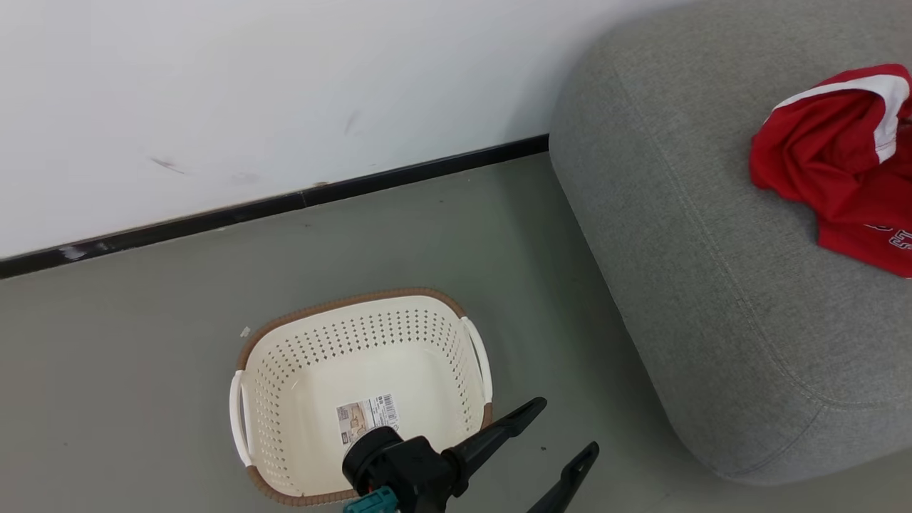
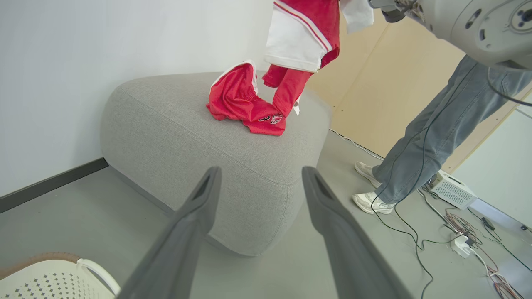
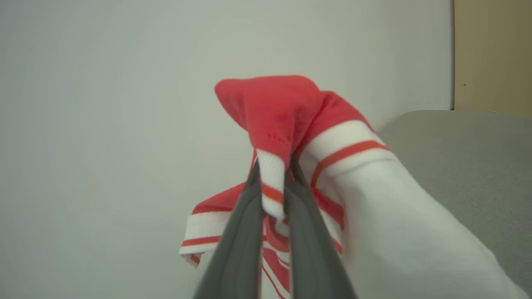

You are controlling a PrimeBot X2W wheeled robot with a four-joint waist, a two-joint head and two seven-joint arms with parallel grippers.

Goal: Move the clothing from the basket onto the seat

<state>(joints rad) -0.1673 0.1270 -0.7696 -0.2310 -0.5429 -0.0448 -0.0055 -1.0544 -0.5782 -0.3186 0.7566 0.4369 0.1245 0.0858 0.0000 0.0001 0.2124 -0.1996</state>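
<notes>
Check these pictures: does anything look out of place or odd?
Nothing is damaged or spilled. One red garment lies crumpled on the seat; a second garment hangs from the shut right gripper over it. A person stands beside the seat, near loose cables on the floor.

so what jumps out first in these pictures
The bright red garment crumpled on the grey seat, with a second red-and-white garment hanging over it, pinched in the shut right end effector. Then the cream basket on the floor, bare but for a label sticker, by the open left end effector.
</notes>
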